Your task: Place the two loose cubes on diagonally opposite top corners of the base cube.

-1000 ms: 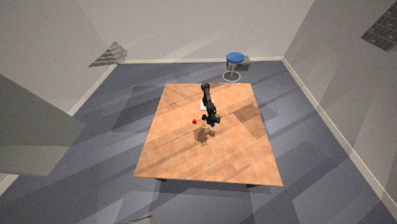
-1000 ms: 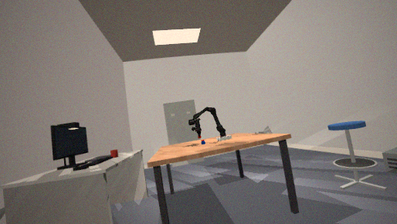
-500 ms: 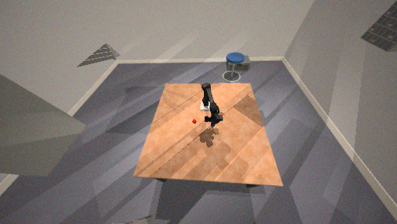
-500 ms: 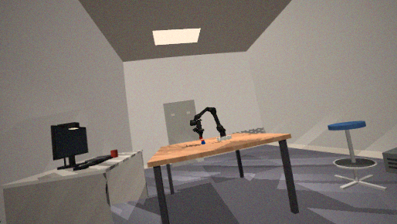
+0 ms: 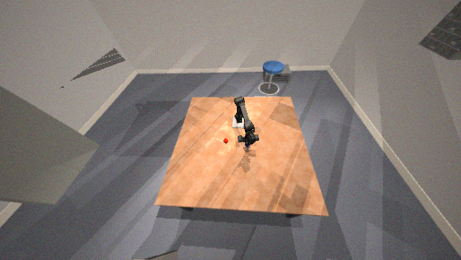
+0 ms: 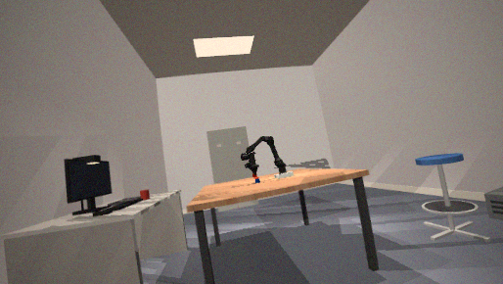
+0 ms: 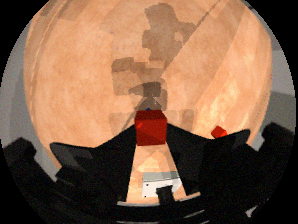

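First Cap Near Its Corner

The fingers [image 5: 247, 142] [image 6: 254, 174] pinch one red cube [image 6: 255, 176] [image 7: 151, 128] over the blue base cube [image 5: 247, 145] [image 6: 257, 180] [image 7: 148, 109]; the spare red cube [image 5: 225, 141] [image 7: 219, 132] lies toward three o'clock in the wrist view. Next: corner alignment, level seating, release.

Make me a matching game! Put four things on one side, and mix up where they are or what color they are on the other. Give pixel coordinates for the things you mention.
Things:
1. stool seat [image 5: 273, 67] [image 6: 438, 159]
2. base cube [image 6: 257, 181]
3. loose cube on the table [image 5: 225, 141] [image 7: 218, 132]
4. monitor [image 6: 88, 181]

Clues:
A. red, lying away from the end effector [image 6: 255, 175] [image 7: 151, 131]
B. on the pale desk [image 6: 68, 250]
C. blue, round and up on a stand
D. blue, under the red cube [image 7: 151, 129] that the end effector holds

Pairs: 1-C, 2-D, 3-A, 4-B
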